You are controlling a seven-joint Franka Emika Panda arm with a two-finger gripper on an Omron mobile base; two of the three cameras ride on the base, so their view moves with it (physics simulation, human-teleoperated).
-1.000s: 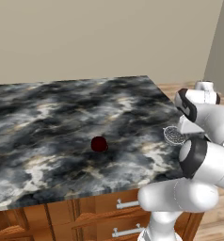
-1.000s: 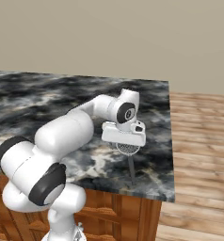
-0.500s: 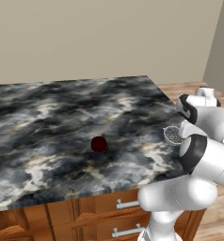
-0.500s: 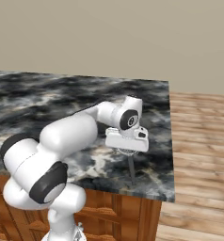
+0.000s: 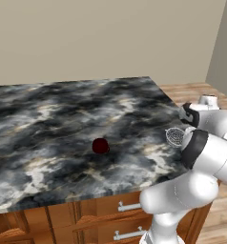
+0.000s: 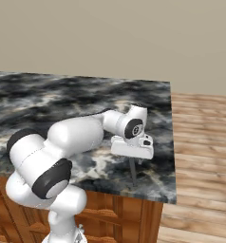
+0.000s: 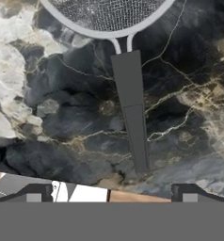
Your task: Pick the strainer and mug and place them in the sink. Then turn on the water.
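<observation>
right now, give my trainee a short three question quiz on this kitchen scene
1. True or false: the strainer is already gripped by the hand.
2. What lies alone mid-counter? A) mug B) plate C) spoon
3. Fill in: the strainer's handle points toward the counter's ____ edge.

Key: 1 false, the hand is open above the handle. 2 A, the mug. 3 front, on the marbled counter.

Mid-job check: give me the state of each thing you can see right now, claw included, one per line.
strainer: lying on the counter, handle pointing toward the claw, not gripped.
mug: resting on the counter, apart from the strainer, untouched.
claw: open, poised above the end of the strainer's handle, holding nothing.
counter: dark marbled top, carrying both the strainer and the mug.
</observation>
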